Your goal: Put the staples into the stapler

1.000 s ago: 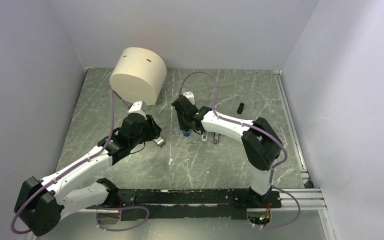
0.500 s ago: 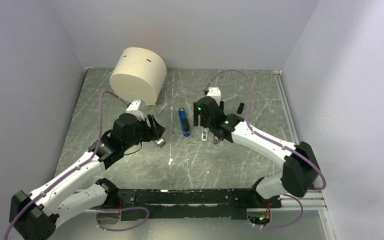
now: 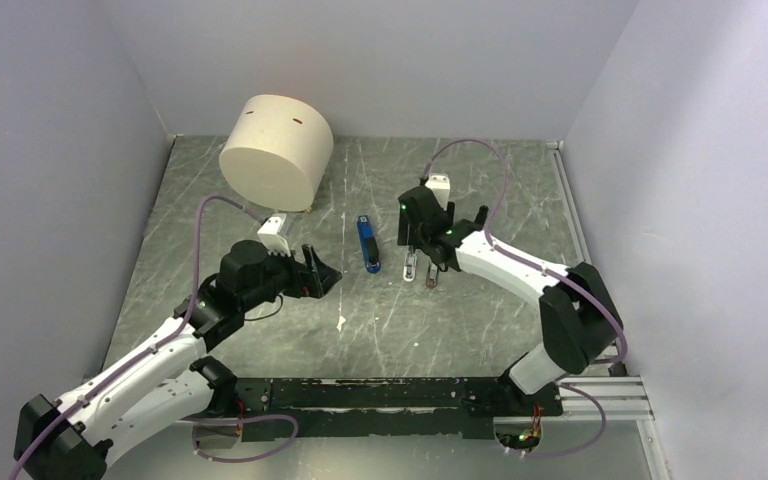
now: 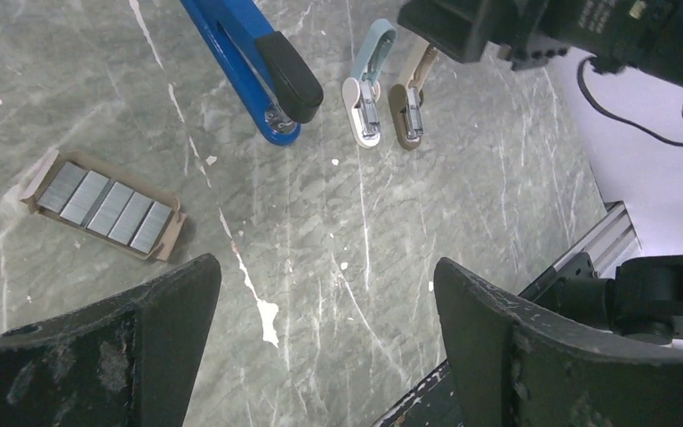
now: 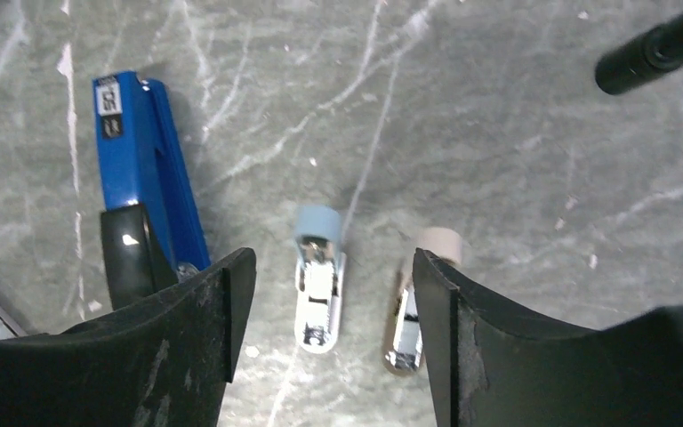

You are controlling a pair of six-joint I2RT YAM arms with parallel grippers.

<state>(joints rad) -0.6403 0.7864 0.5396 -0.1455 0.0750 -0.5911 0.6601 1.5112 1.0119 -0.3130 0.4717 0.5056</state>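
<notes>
The blue stapler point(image 3: 368, 245) lies on the table between the arms, its black part point(image 4: 289, 76) at the near end; it also shows as a blue stapler point(image 5: 142, 160) in the right wrist view. The staples point(image 4: 102, 205), silver strips in an open cardboard box, lie left of it. In the top view my left arm hides them. My left gripper point(image 4: 325, 294) hangs wide open over bare table, near the box point(image 3: 325, 272). My right gripper point(image 5: 329, 302) is open above a small pale-blue piece point(image 5: 320, 294), right of the stapler point(image 3: 412, 243).
A small beige piece point(image 5: 413, 311) lies beside the pale-blue one. A black cylinder point(image 3: 481, 215) lies further right. A large cream round tub point(image 3: 276, 150) stands at the back left. Grey walls close in the table, with a metal rail point(image 3: 585, 270) along the right edge.
My right gripper opened, left the stapler lying on the table and moved right over the small pieces. My left gripper opened wide and drew back slightly toward its base.
</notes>
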